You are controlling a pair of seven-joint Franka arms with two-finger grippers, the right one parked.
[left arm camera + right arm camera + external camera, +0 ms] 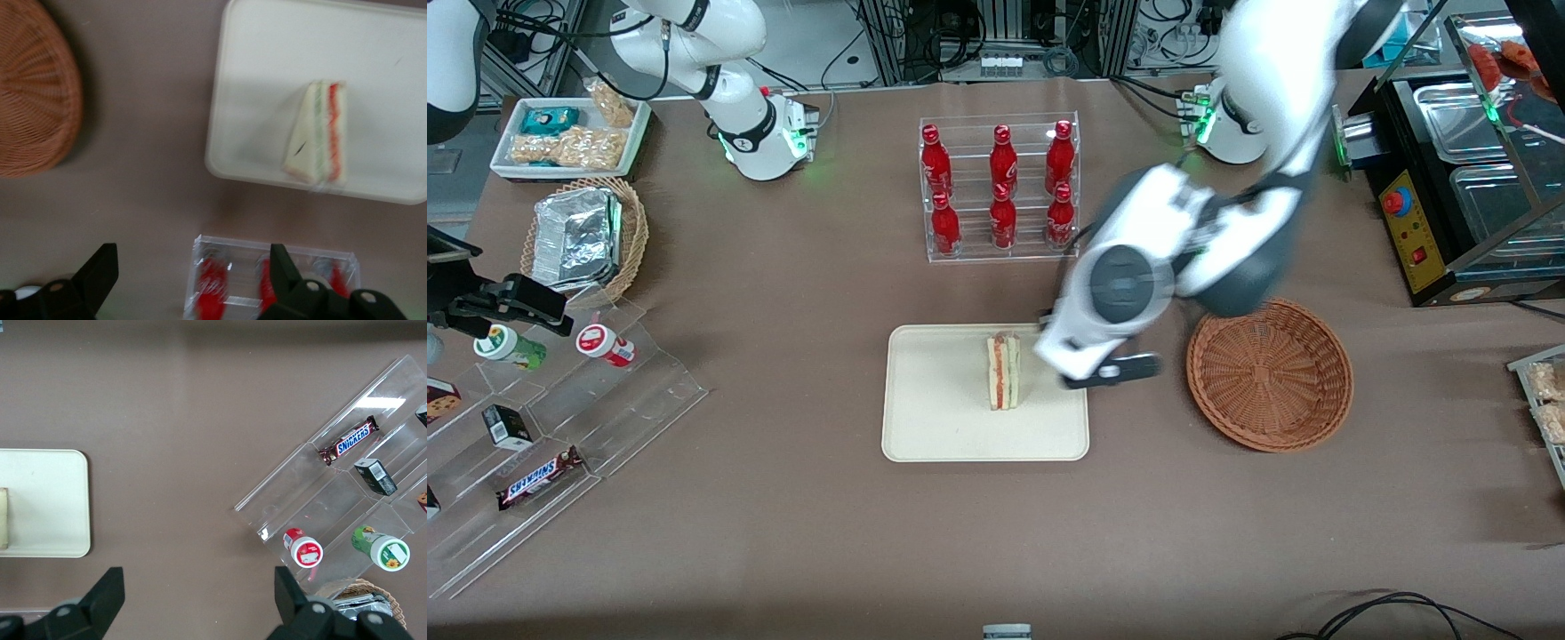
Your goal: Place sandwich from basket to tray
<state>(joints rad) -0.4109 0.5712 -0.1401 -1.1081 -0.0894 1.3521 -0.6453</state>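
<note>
Brown paper-like covering lies over the whole surface [800,498]. Near its middle sits a cream tray [934,427], and on that tray the sandwich [1004,371] stands on one side with its red and green filling layers facing up; it rests toward the edge of the tray farthest from the front camera. The reddish-brown woven basket [1270,375] sits on the surface beside the tray, toward the working arm's end, apart from the tray and with nothing in it. The left arm's gripper [1112,372] hangs above the strip of surface between tray and basket, over the tray's edge, and holds nothing. In the left wrist view its two black fingers [97,270] are spread wide apart, with bare surface and part of a clear rack between them; the sandwich [319,141] on the tray [260,87] and a portion of the basket [33,100] also show there. Farther from the front camera than the tray stands a clear rack of red bottles [1000,187]. Toward the parked arm's end lie a tan wicker basket holding foil containers [583,238], a white tray of snacks [574,135], and a stepped clear display stand [560,427] carrying a chocolate bar [538,477] and small round tubs.
</note>
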